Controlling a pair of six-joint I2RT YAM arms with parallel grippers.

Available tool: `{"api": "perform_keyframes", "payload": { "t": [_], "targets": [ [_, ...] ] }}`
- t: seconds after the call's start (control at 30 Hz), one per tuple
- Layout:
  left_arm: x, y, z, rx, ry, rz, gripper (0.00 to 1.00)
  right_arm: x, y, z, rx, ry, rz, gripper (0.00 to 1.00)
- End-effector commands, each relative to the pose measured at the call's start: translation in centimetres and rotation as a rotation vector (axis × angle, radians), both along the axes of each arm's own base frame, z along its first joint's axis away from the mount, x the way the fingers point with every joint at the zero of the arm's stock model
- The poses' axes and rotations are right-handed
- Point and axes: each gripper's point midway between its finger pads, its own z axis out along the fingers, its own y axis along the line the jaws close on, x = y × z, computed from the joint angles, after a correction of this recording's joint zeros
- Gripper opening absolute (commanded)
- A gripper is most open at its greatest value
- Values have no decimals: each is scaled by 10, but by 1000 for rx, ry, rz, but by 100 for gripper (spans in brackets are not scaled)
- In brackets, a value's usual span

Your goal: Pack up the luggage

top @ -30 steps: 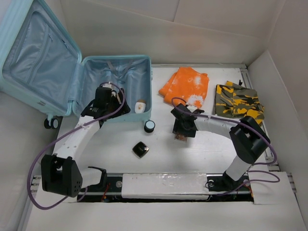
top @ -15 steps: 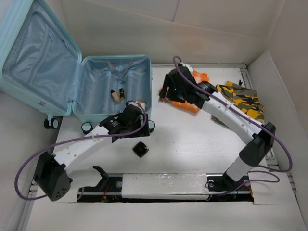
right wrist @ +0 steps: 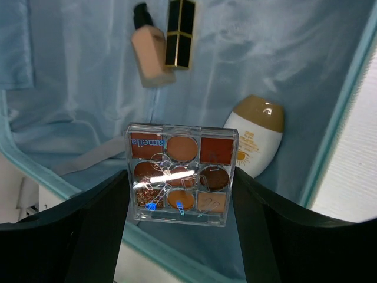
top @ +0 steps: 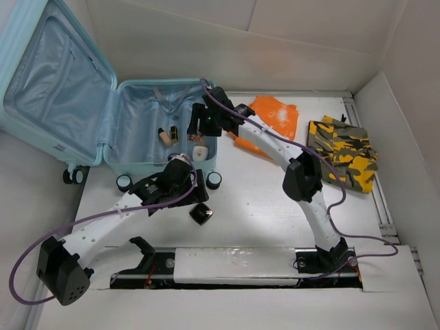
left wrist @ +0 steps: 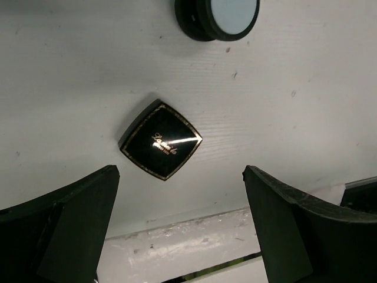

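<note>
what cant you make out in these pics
- Top external: orange cloth partly hidden by the right arm.
- Top external: luggage lid cut off by the frame's top-left corner.
- Left wrist: gold lettering on the black compact too small to read.
- Right wrist: cream bottle slightly hidden behind the palette.

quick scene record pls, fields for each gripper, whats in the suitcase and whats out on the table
left gripper: open, above the black compact
right gripper: opening around eyeshadow palette, above the luggage
luggage: open, lid raised at the left
in luggage: foundation bottle, lipstick, white sunscreen bottle
on table: black compact, round jar, orange cloth, camouflage cloth
</note>
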Motion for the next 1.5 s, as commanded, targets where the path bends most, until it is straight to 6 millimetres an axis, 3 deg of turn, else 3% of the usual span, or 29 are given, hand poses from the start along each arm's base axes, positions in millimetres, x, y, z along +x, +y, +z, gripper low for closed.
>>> {"api": "perform_keyframes", "payload": {
  "t": [0.0,0.13,0.17,0.2,0.23,0.3,0.33,0.43,0.47,0.5,0.53,0.57,0.63,0.67,0.7,0.73,0.77,0.8,0.87,0.9,0.93,1.0,1.1,1.13,1.27,1.47],
  "targets": [
    [-6,-1,-7,8,42,-26,84,4,20,49,139,-71,57,68],
    [-10,-10,-29,32,118,-81,85,8,16,51,151,-72,42,83],
    [-9,-12,-37,50,139,-98,85,4,13,58,155,-77,42,91],
    [-9,-16,-41,54,144,-110,85,4,12,51,145,-65,41,92],
    [-12,-17,-46,72,156,-131,85,6,5,66,164,-89,32,95],
    [-16,-22,-54,97,172,-154,87,1,1,73,173,-100,32,96],
    [-19,-22,-61,116,194,-163,88,0,-8,98,202,-137,23,96],
    [-19,-22,-68,135,209,-172,88,-4,-29,119,215,-167,14,96],
    [-17,-21,-69,142,203,-166,88,-15,-38,145,231,-210,24,96],
    [-13,-20,-69,159,191,-165,88,-17,-48,152,220,-237,28,96],
    [-9,-20,-66,164,173,-169,88,-24,-54,145,198,-228,35,96],
    [-8,-18,-71,192,190,-162,89,-33,-69,166,211,-264,28,96],
    [-4,-14,-71,232,192,-156,89,-44,-85,166,186,-276,34,96],
    [-5,-14,-72,250,197,-160,89,-51,-93,147,154,-241,25,96],
    [-3,-13,-70,264,187,-161,89,-60,-108,160,160,-272,19,98],
    [0,-8,-70,296,186,-148,89,-63,-119,156,140,-276,8,98],
    [-3,-5,-73,311,204,-149,89,-69,-126,135,107,-241,-2,98],
    [-1,-3,-74,339,207,-154,89,-75,-140,144,110,-264,-12,99],
    [-7,-7,-76,342,233,-196,93,-79,-157,137,99,-256,-39,99],
    [-10,-7,-81,346,256,-216,93,-82,-164,124,76,-239,-42,99],
    [-12,-8,-84,351,268,-231,93,-89,-169,130,84,-252,-42,99],
    [-19,-6,-89,363,310,-260,93,-87,-184,122,65,-246,-68,99],
    [-31,-4,-96,402,351,-311,93,-87,-204,127,59,-263,-102,100],
    [-36,-2,-98,418,368,-321,92,-87,-207,121,48,-255,-96,100],
    [-39,1,-97,428,381,-321,92,-86,-222,133,58,-288,-106,100],
    [-42,-4,-112,453,407,-311,86,-88,-225,133,63,-290,-82,100]
  ]
}}
